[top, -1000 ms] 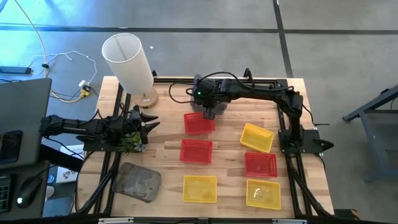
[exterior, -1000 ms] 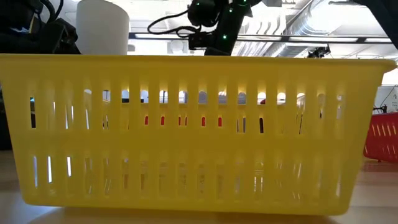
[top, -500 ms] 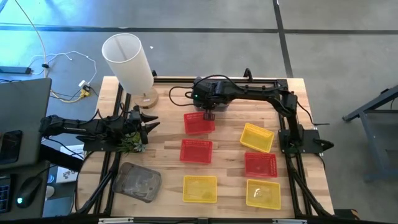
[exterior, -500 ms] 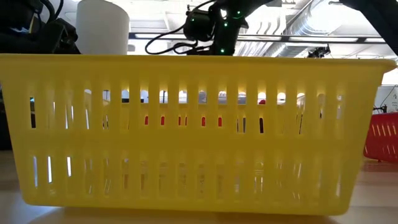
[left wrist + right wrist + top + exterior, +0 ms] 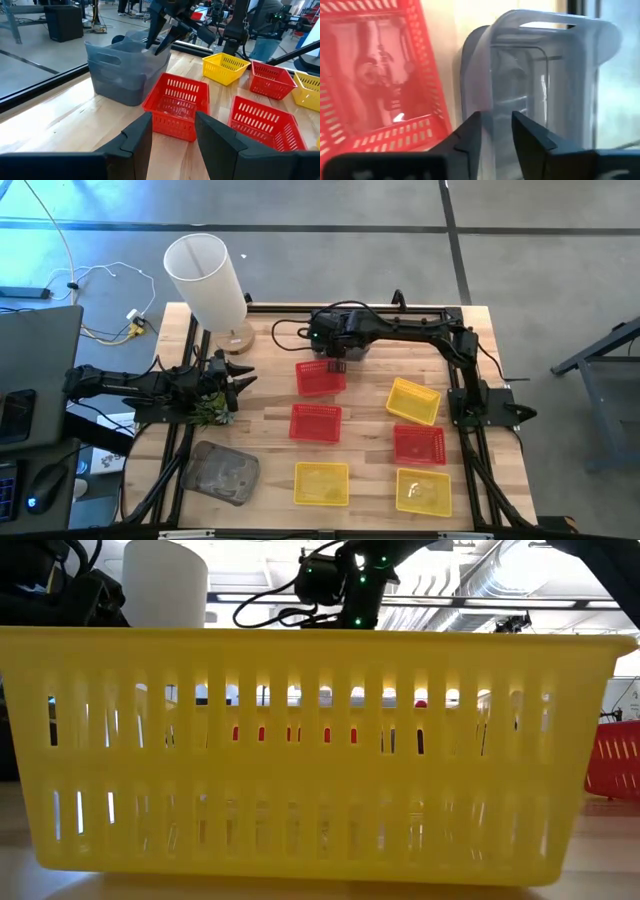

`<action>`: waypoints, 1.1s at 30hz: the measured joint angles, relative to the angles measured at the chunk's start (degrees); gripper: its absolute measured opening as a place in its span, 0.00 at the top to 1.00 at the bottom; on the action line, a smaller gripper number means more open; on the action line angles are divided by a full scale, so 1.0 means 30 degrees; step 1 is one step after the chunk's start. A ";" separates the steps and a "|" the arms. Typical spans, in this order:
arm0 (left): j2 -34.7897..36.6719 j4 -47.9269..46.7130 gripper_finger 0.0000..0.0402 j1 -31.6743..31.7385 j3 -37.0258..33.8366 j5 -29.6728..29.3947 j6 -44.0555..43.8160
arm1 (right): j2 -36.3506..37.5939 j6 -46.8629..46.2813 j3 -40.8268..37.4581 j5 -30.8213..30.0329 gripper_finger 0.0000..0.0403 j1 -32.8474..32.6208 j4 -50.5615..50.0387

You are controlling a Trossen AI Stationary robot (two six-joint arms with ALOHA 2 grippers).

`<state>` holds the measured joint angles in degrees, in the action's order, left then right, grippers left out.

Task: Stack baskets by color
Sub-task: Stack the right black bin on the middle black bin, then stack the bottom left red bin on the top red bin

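Two nested dark grey baskets [image 5: 350,348] [image 5: 125,70] rest at the table's far middle. My right gripper [image 5: 335,363] [image 5: 495,125] slants down over them, open, one finger on each side of their wall next to a red basket [image 5: 320,379]. More red baskets [image 5: 315,422] [image 5: 418,443] and yellow baskets [image 5: 413,400] [image 5: 321,483] [image 5: 422,492] lie spread on the table. Another grey basket [image 5: 220,472] lies near left. My left gripper [image 5: 240,378] [image 5: 172,120] waits open at the left edge. My right gripper has the grey baskets' wall [image 5: 495,100] on the red basket's side between its spread fingers, coming from above at a slant. I cannot tell whether either finger touches that wall. The baskets stand upright on the table.
A tall white cylinder [image 5: 205,275] on a wooden base stands at the far left corner. A green leafy clump [image 5: 210,410] lies under my left arm. In the low view a yellow basket [image 5: 320,750] fills nearly the whole picture. Bare wood shows between the baskets.
My right gripper has sunk a little over the grey baskets at the far edge and tipped slightly, with its wrist shifting toward the table's left. The grey baskets and the red basket beside them stay where they were.
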<state>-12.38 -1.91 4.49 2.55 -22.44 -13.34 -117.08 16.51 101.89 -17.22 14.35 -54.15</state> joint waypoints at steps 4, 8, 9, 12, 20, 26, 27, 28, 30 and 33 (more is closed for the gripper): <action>0.0000 0.0000 0.66 0.0000 0.0000 -0.0015 0.0000 | 0.0182 0.0011 0.0000 -0.0827 0.70 -0.0266 -0.0252; 0.0000 0.0000 0.66 0.0000 0.0000 -0.0015 0.0000 | 0.0449 -0.0439 0.0000 -0.1300 0.69 -0.0631 -0.0453; 0.0000 0.0002 0.66 0.0000 0.0000 -0.0022 0.0000 | 0.0495 -0.0566 0.0000 -0.1331 0.69 -0.0735 -0.0573; 0.0000 0.0000 0.66 0.0000 0.0000 -0.0012 0.0000 | 0.0717 -0.1316 0.0005 -0.1350 0.69 -0.1058 -0.0905; 0.0000 -0.0036 0.66 -0.0007 0.0000 0.1132 0.0004 | 0.1117 -0.4740 0.0007 0.0099 0.69 -0.2385 -0.2044; 0.0000 -0.0065 0.66 -0.0004 0.0000 0.1393 0.0000 | 0.1137 -0.5570 0.0007 0.1907 0.69 -0.3464 -0.2142; 0.0000 -0.0071 0.66 -0.0007 0.0000 0.1421 0.0000 | 0.1137 -0.5557 0.0007 0.2313 0.69 -0.3623 -0.2149; 0.0000 -0.0070 0.66 -0.0005 0.0000 0.1434 0.0000 | 0.1137 -0.5540 0.0007 0.2736 0.69 -0.3797 -0.2143; 0.0000 -0.0082 0.66 -0.0007 0.0000 0.1508 0.0000 | 0.1137 -0.5410 0.0007 0.3610 0.69 -0.4065 -0.2145; 0.0000 -0.0087 0.66 -0.0007 0.0000 0.1508 0.0000 | 0.1137 -0.4979 0.0007 0.4796 0.69 -0.4384 -0.2149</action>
<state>-12.38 -2.17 4.47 2.55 -17.91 -13.34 -113.67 1.58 101.91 -2.83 1.20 -60.60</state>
